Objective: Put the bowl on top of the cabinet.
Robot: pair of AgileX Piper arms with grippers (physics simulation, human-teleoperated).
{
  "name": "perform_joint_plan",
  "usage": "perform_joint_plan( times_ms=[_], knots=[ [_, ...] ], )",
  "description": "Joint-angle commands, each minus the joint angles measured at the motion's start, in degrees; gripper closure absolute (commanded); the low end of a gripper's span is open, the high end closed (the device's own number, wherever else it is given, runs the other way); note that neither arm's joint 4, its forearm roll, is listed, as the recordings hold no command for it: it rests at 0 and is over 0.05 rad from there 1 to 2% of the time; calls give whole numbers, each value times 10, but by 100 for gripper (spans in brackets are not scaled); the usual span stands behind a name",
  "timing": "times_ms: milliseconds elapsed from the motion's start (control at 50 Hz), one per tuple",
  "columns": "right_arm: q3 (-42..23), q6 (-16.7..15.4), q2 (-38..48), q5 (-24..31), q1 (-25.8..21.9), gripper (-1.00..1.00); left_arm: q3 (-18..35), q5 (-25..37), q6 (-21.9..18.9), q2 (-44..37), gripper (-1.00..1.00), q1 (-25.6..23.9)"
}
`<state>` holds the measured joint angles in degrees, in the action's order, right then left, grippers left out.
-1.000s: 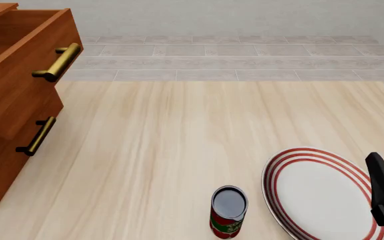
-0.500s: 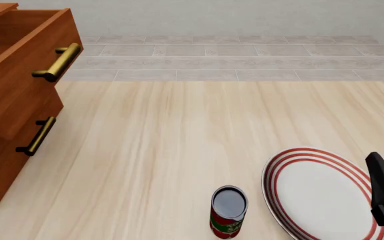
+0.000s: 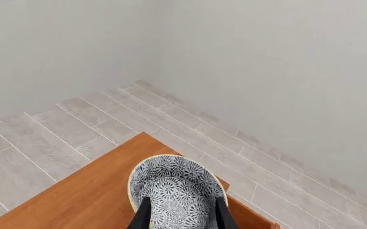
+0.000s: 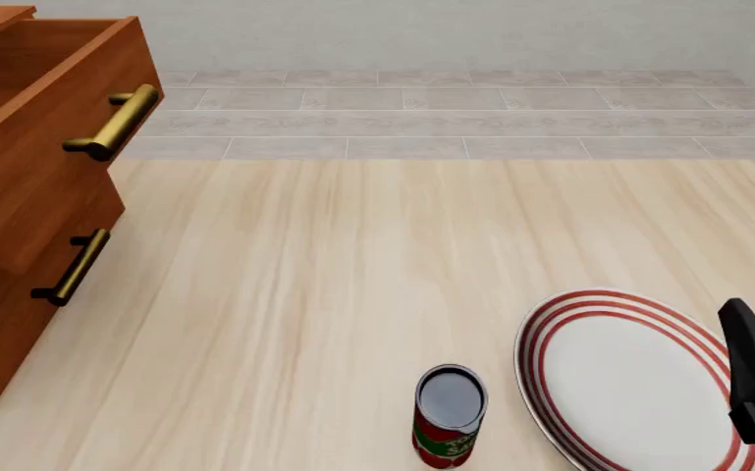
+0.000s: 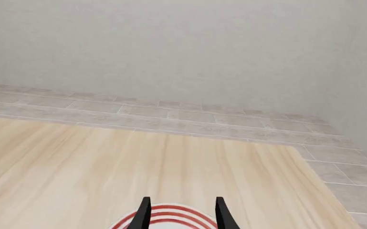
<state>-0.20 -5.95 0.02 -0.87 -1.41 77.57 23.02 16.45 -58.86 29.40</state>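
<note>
Bowl (image 3: 177,191) between left hand (image 3: 180,215) fingers, over cabinet (image 3: 81,200) top.

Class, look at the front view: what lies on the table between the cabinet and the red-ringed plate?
In the front view, only the can stands between the cabinet and the plate, close beside the plate. The remaining stretch is bare table.

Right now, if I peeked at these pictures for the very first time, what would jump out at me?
Probably the small black-and-white speckled bowl, seen on the flat top of the big reddish-brown wooden cabinet, with the left gripper right at it. On the pale wooden table, the large white plate with red rings sits near the right edge, with a little red can beside it.
</note>
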Motion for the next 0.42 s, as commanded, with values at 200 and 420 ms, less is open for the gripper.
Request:
perform_joint_plan(
  times_ms=[200, 420],
  knots=[
    [-1, 2, 0, 0, 0, -100, -2, 69, -8, 122, -100, -78],
    [-1, -1, 0, 0, -2, -100, -67, 85, -18, 191, -100, -132]
  ],
)
